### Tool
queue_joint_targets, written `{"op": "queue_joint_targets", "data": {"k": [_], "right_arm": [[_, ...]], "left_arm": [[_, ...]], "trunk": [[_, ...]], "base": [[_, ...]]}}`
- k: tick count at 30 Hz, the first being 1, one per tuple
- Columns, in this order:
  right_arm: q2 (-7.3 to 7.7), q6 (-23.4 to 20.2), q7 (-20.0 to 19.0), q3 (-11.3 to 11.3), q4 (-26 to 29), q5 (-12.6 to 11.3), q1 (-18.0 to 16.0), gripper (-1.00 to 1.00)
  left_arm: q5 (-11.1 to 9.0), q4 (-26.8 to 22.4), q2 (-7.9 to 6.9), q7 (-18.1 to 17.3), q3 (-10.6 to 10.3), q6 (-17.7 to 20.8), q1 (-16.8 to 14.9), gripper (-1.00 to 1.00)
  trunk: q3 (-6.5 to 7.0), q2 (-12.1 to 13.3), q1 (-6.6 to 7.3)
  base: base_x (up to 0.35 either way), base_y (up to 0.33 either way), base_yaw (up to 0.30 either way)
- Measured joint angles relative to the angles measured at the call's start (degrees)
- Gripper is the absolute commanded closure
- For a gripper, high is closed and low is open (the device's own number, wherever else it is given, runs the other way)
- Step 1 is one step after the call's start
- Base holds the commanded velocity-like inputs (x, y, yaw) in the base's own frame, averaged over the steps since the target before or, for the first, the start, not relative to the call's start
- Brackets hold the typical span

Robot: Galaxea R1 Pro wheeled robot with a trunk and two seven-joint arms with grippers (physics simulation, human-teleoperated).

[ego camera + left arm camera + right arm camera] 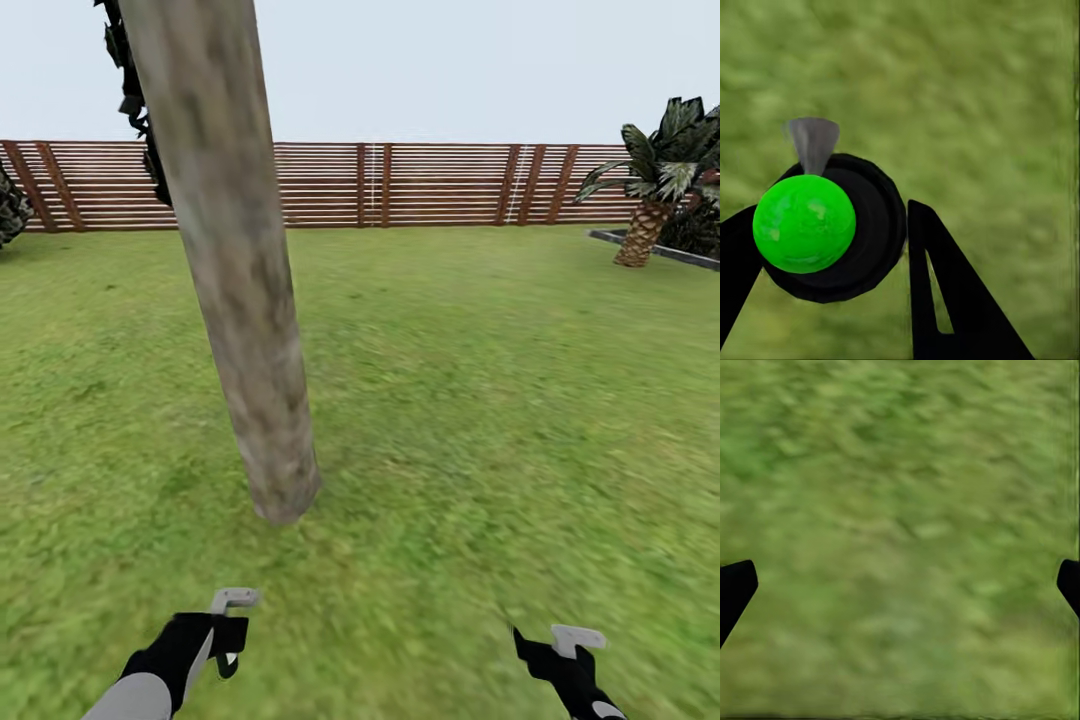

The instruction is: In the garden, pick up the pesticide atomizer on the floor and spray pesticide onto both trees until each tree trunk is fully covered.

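Right, your lawn fills the head view, with the slat fence across the far edge at 12 o'clock. The tree trunk leans from 11 o'clock down to the middle, its base just ahead of your arms. A palm sits at 2 o'clock. Your left gripper has its jaws pinching the atomizer, with its green ball, black body and grey nozzle, at 7 o'clock. Your right gripper has its jaws spread wide over bare grass at 5 o'clock.
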State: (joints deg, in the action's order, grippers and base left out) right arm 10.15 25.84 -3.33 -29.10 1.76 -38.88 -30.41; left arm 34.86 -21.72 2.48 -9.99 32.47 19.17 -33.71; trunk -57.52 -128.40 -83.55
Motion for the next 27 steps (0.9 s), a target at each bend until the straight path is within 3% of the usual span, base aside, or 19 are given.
{"op": "queue_joint_targets", "data": {"k": [2, 3, 4, 5, 7, 12, 14, 19, 22, 24, 27], "right_arm": [[-0.03, 0.0, 0.0, 0.0, 0.0, 0.0, 0.0, -1.0], [-1.13, 0.0, 0.1, -0.2, -0.2, 0.5, 0.2, -1.0], [-1.22, 0.0, 0.1, 0.0, -0.1, 0.5, 0.3, -1.0], [-1.22, 0.0, 0.1, 0.0, -0.1, 0.5, 0.4, -1.0], [-1.22, 0.0, 0.1, 0.0, -0.1, 0.5, 0.4, -1.0], [-1.26, 0.0, 0.1, 0.0, -0.1, 0.5, 0.5, -1.0], [-1.27, 0.0, 0.2, 0.0, -0.1, 0.6, 0.7, -1.0], [-1.27, 0.0, 0.2, 0.0, -0.1, 0.6, 0.7, -1.0], [-1.27, 0.0, 0.2, 0.0, -0.1, 0.6, 0.7, -1.0], [-1.27, 0.0, 0.1, 0.0, -0.1, 0.6, 0.7, -1.0], [-1.27, 0.0, 0.1, 0.0, -0.1, 0.6, 0.7, -1.0]], "left_arm": [[0.0, 0.0, 0.1, 0.0, 0.0, 0.0, -0.3, 1.0], [0.5, -0.4, -0.47, 0.3, -0.3, 5.9, -3.3, 1.0], [0.1, -4.7, -0.44, 0.3, -0.4, 6.2, -7.1, 1.0], [0.2, -6.3, -0.42, 0.2, -0.5, 6.2, -9.0, 1.0], [0.3, -6.4, -0.37, 0.2, -0.5, 6.3, -7.1, 1.0], [0.3, -6.6, -0.14, -0.2, -0.6, 6.2, -7.2, 1.0], [1.1, -6.5, 0.15, -0.2, -5.6, 6.4, -7.2, 1.0], [1.1, -6.8, 2.28, -0.3, -8.4, 8.6, -7.6, 1.0], [1.0, -6.9, 1.59, -0.4, -8.2, 8.9, -7.6, 1.0], [1.2, -6.9, -0.47, -1.4, -8.1, 8.9, -7.6, 1.0], [1.1, -7.0, -3.07, -5.9, -8.0, 8.9, -7.6, 1.0]], "trunk": [[-0.02, 0.0, 0.0], [-0.04, 0.0, -0.01], [-0.02, 0.0, 0.0], [-0.01, 0.0, 0.01], [-0.03, 0.0, 0.0], [-0.02, 0.0, 0.0], [-0.02, 0.0, 0.0], [-0.02, 0.0, 0.0], [-0.02, 0.0, 0.0], [-0.02, 0.0, 0.0], [-0.02, 0.0, 0.0]], "base": [[0.0, 0.0, -0.145], [0.0, 0.0, 0.0], [0.0, 0.0, 0.0], [0.0, 0.005, 0.0], [0.035, 0.103, 0.0], [0.072, 0.161, 0.0], [0.003, 0.005, 0.0], [0.0, 0.001, 0.0], [0.0, 0.0, 0.0], [0.0, 0.0, 0.0], [0.0, 0.0, 0.0]]}}
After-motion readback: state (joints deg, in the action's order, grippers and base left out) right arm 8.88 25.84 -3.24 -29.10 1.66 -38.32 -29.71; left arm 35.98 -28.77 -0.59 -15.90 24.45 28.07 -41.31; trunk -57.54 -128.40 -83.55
